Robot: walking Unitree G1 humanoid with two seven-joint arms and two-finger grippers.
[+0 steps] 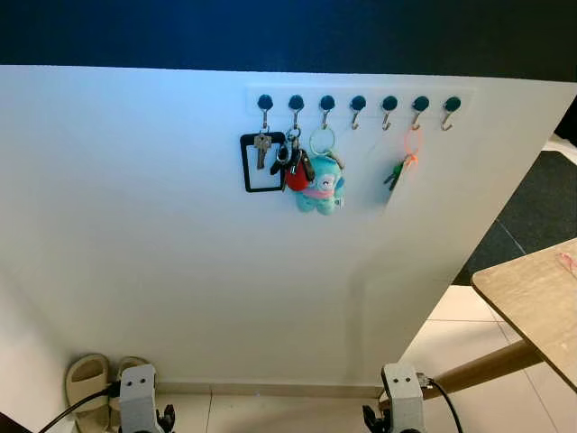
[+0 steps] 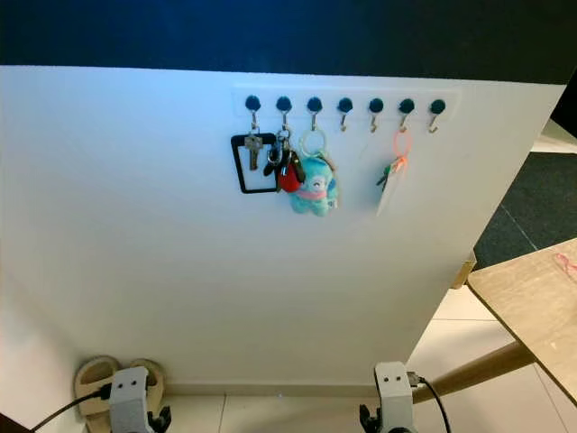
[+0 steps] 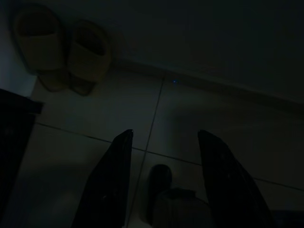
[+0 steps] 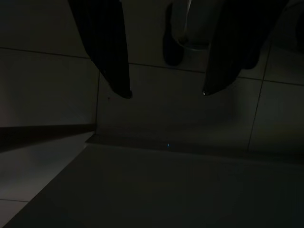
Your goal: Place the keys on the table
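**A:** Where are the keys you have to get?

**B:** They hang on the hook rail [image 1: 358,102] high on the white wall [image 1: 162,271], at about 12 o'clock from you. I count seven hooks. Four of them hold something. The first hook has a silver key with a black frame [image 1: 261,162]. The second has a dark bunch with a red tag [image 1: 293,167]. The third has a ring with a blue plush toy [image 1: 320,188]. The sixth has a small bunch on an orange ring [image 1: 403,165]. They all hang straight down.

**A:** And where are your grippers?

**B:** Both are well above the floor. The left gripper [image 3: 164,180] hangs at 7 o'clock with its fingers wide apart, holding nothing. The right gripper [image 4: 166,90] hangs at 5 o'clock, also wide apart and holding nothing. The keys are far above both.

**A:** Which arm should you use?

**B:** I think the right one. The orange-ring bunch is on its side, and so is the desk [image 1: 532,302], at 3 o'clock. You must reach up high first.

**A:** Anything else?

**B:** Two slippers [image 1: 90,379] sit by the wall at 8 o'clock.
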